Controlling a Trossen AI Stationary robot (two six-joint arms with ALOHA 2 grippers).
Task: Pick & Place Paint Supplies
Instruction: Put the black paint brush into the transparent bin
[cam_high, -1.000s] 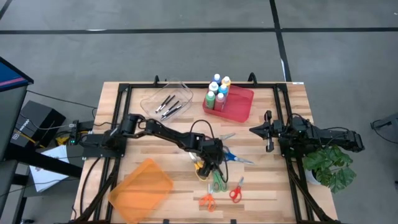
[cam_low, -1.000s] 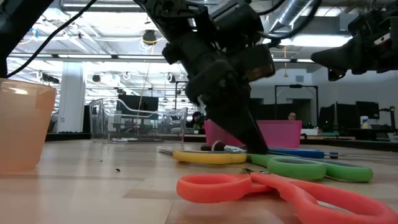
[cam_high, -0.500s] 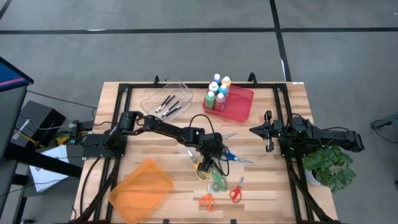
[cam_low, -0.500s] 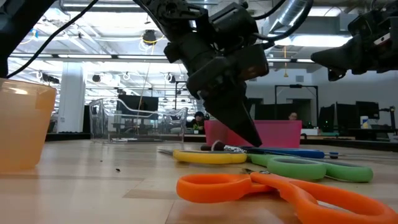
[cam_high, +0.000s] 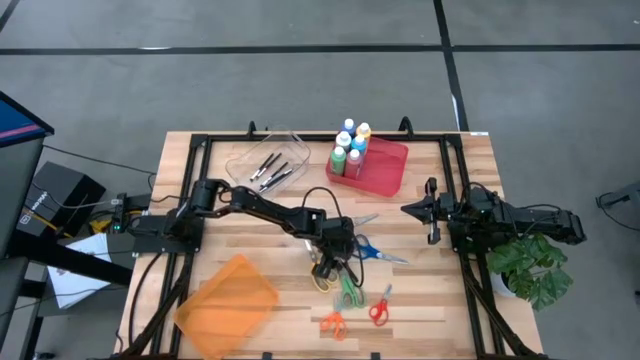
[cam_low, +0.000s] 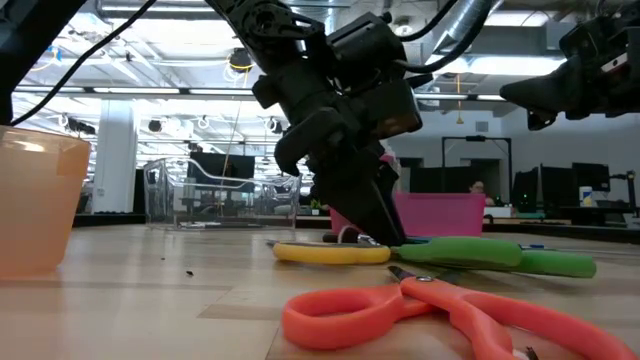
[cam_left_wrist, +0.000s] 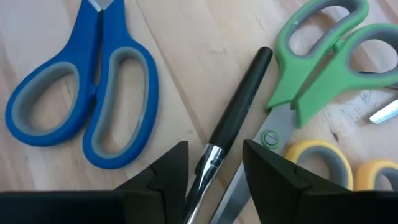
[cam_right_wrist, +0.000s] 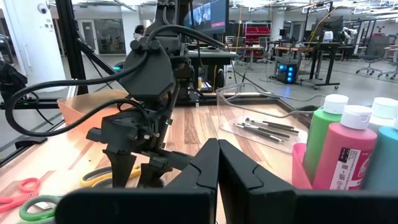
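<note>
Your left arm reaches across the table's (cam_high: 240, 240) middle, its gripper (cam_high: 330, 262) tipped down among the scissors — fingers (cam_left_wrist: 168, 171) spread to either side of a black pen (cam_left_wrist: 233, 121) lying between the blue scissors (cam_left_wrist: 84, 93) and green scissors (cam_left_wrist: 317, 68). Your right gripper (cam_high: 428, 212) hangs pressed together near the right edge, with the blue scissors between the arms. The paint bottles (cam_high: 350, 145) stand in the pink bin (cam_high: 385, 170) at the far edge.
</note>
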